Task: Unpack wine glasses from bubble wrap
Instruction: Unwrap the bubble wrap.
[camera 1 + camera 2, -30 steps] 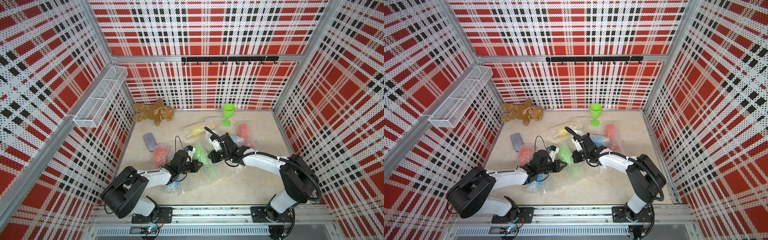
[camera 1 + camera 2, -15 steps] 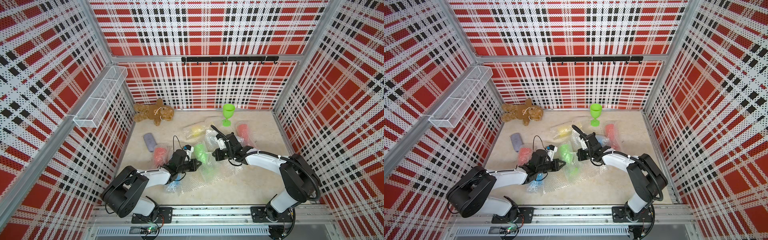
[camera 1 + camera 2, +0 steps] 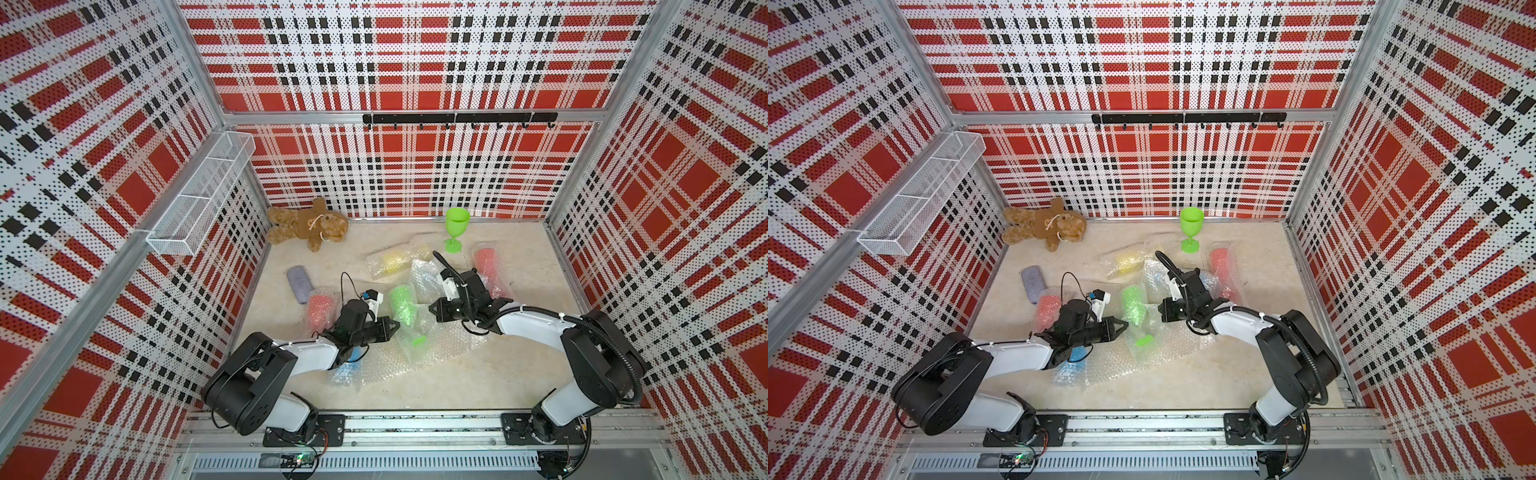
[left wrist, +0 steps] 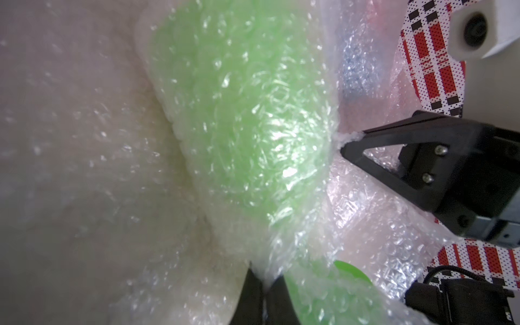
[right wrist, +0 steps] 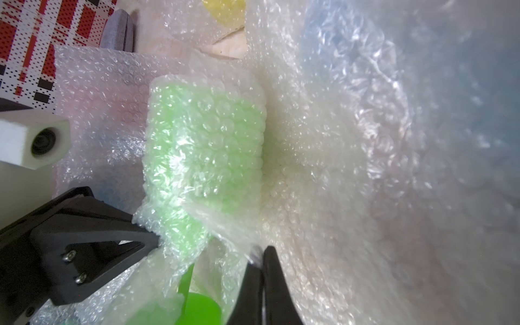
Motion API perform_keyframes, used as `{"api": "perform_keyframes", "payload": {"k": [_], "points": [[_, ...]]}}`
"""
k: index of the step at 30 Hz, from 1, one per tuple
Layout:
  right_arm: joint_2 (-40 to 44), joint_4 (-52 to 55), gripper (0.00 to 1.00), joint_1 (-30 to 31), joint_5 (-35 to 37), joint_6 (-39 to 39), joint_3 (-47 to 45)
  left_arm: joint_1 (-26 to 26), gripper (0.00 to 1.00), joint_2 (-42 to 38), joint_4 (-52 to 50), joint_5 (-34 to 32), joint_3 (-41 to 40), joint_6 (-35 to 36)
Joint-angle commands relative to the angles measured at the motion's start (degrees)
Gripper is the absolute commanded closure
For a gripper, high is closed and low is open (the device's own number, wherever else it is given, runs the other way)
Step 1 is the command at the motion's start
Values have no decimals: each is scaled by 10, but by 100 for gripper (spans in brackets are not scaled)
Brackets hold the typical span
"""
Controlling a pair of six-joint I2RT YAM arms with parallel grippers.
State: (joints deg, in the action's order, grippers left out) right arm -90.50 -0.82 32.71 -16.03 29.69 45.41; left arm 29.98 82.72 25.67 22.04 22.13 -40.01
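You had left gripper [image 3: 395, 324] and right gripper [image 3: 432, 310] pinched shut on the light, slippery bubble wrap [image 3: 440, 345] around the green wine glass [image 3: 402, 302] mid-table between them; loose edges looked the safest hold.

Floor [image 3: 1258, 374] holds one bare green goblet [image 3: 1191, 226] standing upright, several goblets [image 3: 1221, 266] lying in bubble wrap [image 3: 1175, 349], a teddy bear [image 3: 1042, 224] and a grey case [image 3: 1034, 283].
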Motion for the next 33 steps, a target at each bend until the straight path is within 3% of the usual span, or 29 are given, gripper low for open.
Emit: {"api": "perform_keyframes", "payload": {"k": [1,14,21,22,25,27,33], "points": [[16,-5,100,-31,66,15,-16,-21,100,-1,-23,-31,-21,-9],[0,-23,100,-53,78,35,-45,-32,100,6,-14,-28,-27,-20],[10,-30,100,-53,36,25,-41,-35,100,0,-14,-16,-19,-21],[19,-25,100,-51,31,25,-37,-34,96,-6,-18,-12,-15,-21],[36,7,100,-44,22,1,-20,-30,64,-49,-49,-25,-2,-22],[46,20,100,-38,20,-2,-16,-30,55,-89,-102,-53,12,-7],[66,38,100,-16,18,14,-13,-66,49,-189,-194,-60,26,5]]}}
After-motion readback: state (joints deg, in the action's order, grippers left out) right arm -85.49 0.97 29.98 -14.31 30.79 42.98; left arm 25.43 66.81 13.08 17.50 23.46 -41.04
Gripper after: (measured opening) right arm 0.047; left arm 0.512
